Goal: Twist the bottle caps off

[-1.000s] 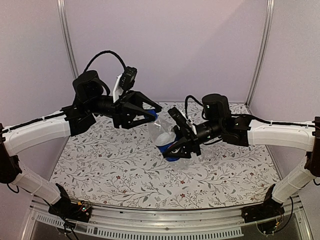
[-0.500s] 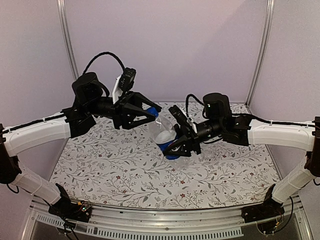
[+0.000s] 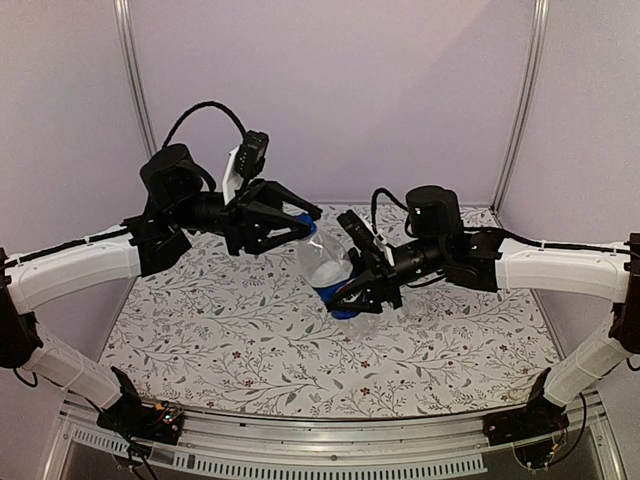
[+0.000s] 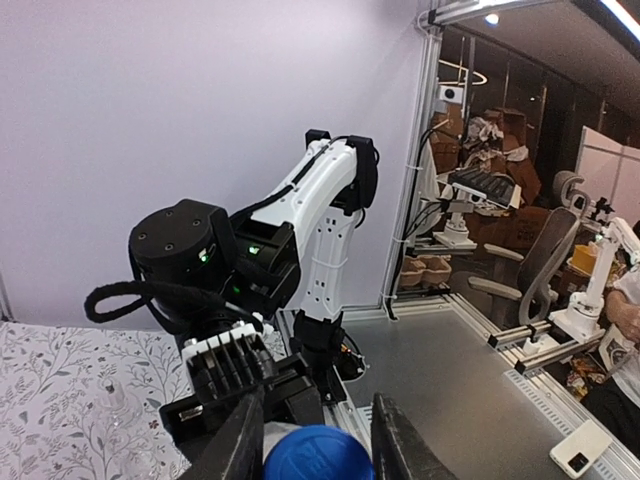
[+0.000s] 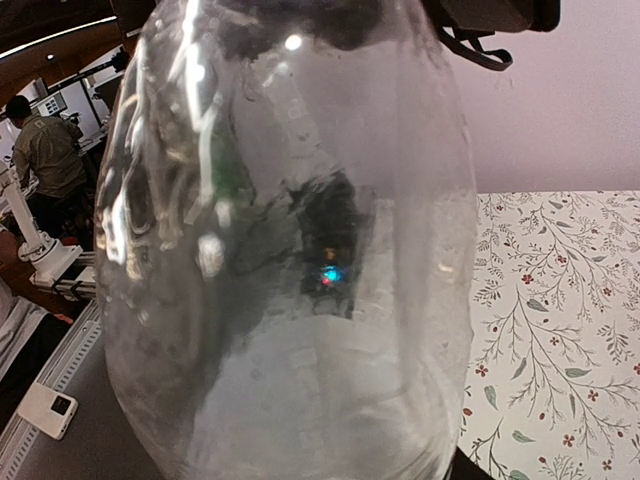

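**Near edge.** Counter (image 3: 220, 330): floral-print cover. Both arm bases are bolted at its near corners.

**Middle of counter, right of centre.** Right pincer (image 3: 352, 272): reaches in from the right edge, clamped across the body of the bottle (image 3: 325, 262), one finger above it and one below.

**Bottle.** Clear plastic with a blue label (image 3: 345, 308) round its lower end. It is tilted, base towards the near edge and neck rising towards the far-left corner. It sits over the middle of the counter; the base is clear of the counter. In the right wrist view its clear wall fills nearly the whole picture, with the floral counter showing past it on the right.

**Beyond, at the bottle's neck.** Cap (image 4: 318, 455): solid blue, round, seated on the neck.

**Left pincer** (image 3: 303, 226): reaches in from the left edge at the bottle's upper end. In the left wrist view its fingers (image 4: 395, 445) lie on both sides of the cap, closing on it.

**Far edge.** Plain pale wall (image 3: 400, 90) with metal uprights at the corners.
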